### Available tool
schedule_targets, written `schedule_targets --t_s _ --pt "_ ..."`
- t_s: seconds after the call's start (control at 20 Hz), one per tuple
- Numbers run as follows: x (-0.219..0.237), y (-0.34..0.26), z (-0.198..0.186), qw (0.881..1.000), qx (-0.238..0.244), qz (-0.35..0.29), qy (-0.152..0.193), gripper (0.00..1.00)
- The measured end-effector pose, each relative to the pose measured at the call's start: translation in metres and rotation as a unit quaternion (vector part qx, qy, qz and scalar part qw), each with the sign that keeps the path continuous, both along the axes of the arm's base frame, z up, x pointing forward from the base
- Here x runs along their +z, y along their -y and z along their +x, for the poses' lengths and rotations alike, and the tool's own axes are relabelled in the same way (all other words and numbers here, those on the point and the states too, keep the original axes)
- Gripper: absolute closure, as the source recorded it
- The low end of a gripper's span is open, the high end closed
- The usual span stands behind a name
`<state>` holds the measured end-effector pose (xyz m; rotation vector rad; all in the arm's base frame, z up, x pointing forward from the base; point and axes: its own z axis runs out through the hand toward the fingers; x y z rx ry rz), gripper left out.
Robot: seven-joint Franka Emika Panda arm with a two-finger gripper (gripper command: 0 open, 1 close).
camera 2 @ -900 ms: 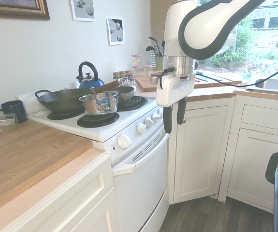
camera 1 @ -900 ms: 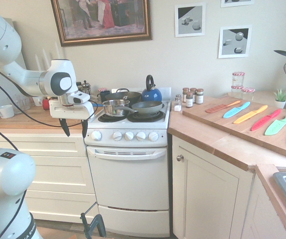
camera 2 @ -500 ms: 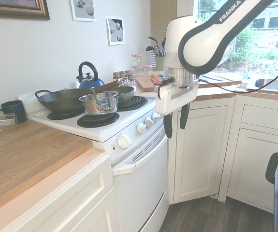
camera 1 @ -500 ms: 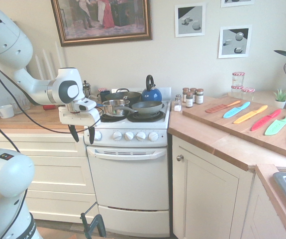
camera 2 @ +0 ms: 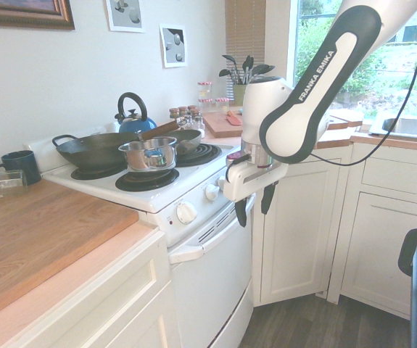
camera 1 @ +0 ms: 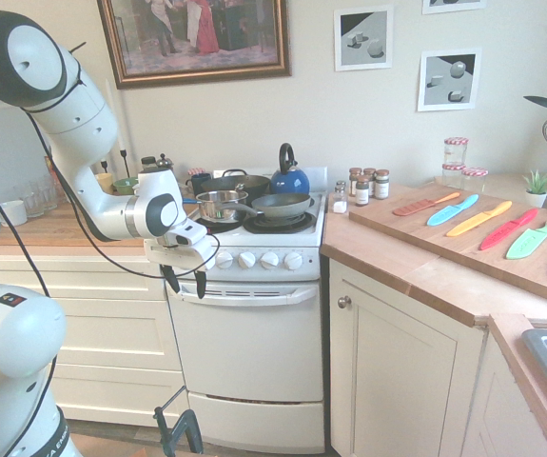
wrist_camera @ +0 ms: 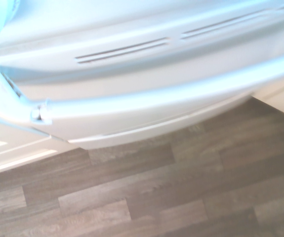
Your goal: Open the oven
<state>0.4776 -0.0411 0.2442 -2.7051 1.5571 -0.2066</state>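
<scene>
Hand (camera 1: 185, 282) gapes empty by one shut oven (camera 1: 249, 352) with five knobs (camera 1: 247, 259).

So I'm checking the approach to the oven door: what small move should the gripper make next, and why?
Probably a short drop so the fingers straddle the handle. The gripper is open, pointing down at the left end of the oven, just above and in front of the bar. The door looks closed, and nothing is gripped yet. How far the fingers stand out from the bar is hard to judge.

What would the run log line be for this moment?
phase: approach | gripper: open, above left end of bar handle, no contact | oven: door shut
</scene>
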Motion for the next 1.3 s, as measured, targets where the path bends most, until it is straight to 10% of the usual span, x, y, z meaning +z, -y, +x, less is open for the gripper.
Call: schedule_targets --t_s 1.3 --pt "-0.081 0.039 0.096 0.997 0.041 -0.002 0.069 0.0"
